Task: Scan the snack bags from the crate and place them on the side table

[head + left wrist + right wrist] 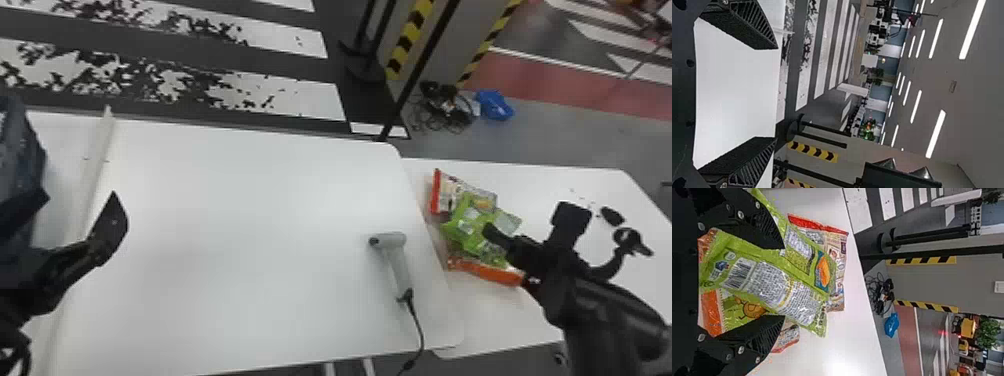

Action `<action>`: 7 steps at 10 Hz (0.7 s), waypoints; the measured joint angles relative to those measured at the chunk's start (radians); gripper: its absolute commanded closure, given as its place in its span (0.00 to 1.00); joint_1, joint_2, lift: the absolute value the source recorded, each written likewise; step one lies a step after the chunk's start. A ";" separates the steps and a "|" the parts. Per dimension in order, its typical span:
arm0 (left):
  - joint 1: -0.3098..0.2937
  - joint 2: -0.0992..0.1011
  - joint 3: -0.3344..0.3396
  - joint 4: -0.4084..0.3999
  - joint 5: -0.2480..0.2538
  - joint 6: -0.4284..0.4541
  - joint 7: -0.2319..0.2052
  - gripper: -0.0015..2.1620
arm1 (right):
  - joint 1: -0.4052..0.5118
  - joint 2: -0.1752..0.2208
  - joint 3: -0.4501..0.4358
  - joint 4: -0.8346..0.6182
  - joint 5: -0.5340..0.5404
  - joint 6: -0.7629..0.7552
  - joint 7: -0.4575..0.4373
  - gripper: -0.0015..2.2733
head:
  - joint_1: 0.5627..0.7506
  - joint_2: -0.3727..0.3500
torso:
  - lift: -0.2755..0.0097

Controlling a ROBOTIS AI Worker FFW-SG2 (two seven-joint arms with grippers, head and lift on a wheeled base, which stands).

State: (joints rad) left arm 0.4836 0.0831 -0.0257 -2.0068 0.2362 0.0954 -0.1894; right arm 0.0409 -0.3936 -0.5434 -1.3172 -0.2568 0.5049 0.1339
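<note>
My right fingers (754,338) stand spread, unclenched, over the heaped green, red and orange plastic snack bags (472,222) on the white side bench (500,320), right of the grey pistol-shaped scanner (398,260). My left fingers (742,162) are parted and empty, well left of the scanner. If a fingertip snags the slick film as I lift off — the pile could slide. Retreating low, I might hook the scanner's black cable (420,332).
</note>
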 measured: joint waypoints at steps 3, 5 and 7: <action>0.010 -0.002 -0.016 -0.011 -0.019 0.028 0.017 0.02 | 0.191 0.102 -0.005 -0.258 -0.022 -0.274 -0.016 0.02 | 0.70 0.03 | 0.79; 0.013 -0.002 -0.032 -0.012 -0.043 0.035 0.025 0.02 | 0.331 0.192 0.064 -0.450 -0.022 -0.473 -0.016 0.02 | 0.70 0.03 | 0.79; 0.037 -0.002 -0.046 -0.035 -0.100 -0.010 0.038 0.02 | 0.410 0.241 0.171 -0.553 -0.017 -0.552 -0.016 0.02 | 0.70 0.03 | 0.79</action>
State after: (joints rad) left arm 0.5204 0.0813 -0.0719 -2.0423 0.1363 0.0852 -0.1512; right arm 0.4507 -0.1521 -0.3726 -1.8697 -0.2742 -0.0475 0.1181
